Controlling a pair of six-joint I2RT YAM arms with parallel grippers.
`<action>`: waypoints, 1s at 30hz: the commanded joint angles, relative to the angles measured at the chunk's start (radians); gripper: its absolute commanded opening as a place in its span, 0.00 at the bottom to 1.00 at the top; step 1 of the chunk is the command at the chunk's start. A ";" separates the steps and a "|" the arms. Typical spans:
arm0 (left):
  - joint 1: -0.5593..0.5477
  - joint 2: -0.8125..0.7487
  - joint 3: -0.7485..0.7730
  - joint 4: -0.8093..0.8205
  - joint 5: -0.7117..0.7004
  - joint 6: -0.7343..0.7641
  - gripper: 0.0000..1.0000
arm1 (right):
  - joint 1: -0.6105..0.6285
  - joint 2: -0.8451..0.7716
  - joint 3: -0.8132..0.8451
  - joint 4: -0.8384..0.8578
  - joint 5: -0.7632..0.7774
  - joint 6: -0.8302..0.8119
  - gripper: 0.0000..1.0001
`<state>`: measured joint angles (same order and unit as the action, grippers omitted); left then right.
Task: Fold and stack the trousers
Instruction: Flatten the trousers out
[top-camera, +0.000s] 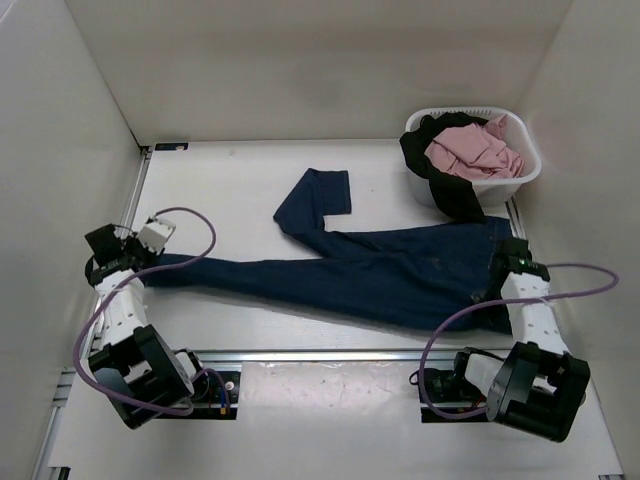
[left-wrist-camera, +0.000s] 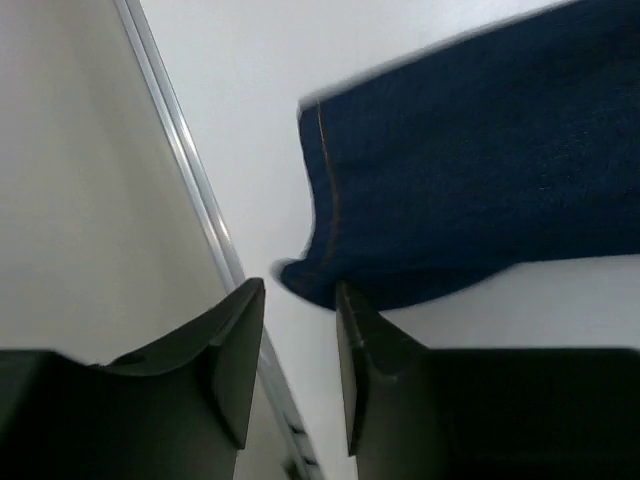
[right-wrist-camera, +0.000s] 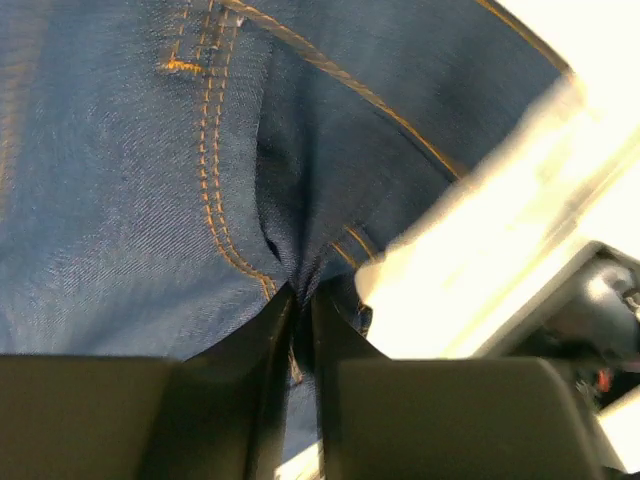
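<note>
Our right pincer (right-wrist-camera: 303, 305) clamps the jeans (top-camera: 380, 275) at the waist. Our left pincer (left-wrist-camera: 300, 300) stands narrowly parted at the hem (left-wrist-camera: 322, 200), empty. We should seat that hem deep before closing.

Seen from above, the light is bright and even all over the white bench (top-camera: 220, 190). The dark blue denim trousers (top-camera: 380, 275) look sharp there, with only a thin, soft shadow along their near edge. The pale walls around the trousers lean outward at the sides of the picture. In the left wrist view, the far edge of the trousers is smeared and blurry. In the right wrist view the orange stitching is clear, but everything to the right of the trousers glares yellow-white and fuzzy. The black jaws look very dark in both.
</note>
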<state>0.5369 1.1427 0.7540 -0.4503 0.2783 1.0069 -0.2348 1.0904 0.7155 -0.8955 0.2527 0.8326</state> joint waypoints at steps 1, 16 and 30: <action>0.061 -0.049 -0.027 -0.051 -0.139 0.019 0.49 | -0.052 -0.044 -0.094 -0.013 0.048 0.043 0.25; 0.086 0.021 0.108 -0.302 -0.054 -0.120 0.77 | -0.063 0.025 -0.074 -0.002 0.059 -0.015 0.44; 0.064 0.281 -0.065 0.013 -0.344 -0.120 0.73 | -0.063 0.025 0.240 -0.071 0.129 -0.099 0.73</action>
<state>0.5987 1.4418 0.7300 -0.4969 0.0246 0.8604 -0.2943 1.1099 0.9112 -0.9680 0.3744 0.7544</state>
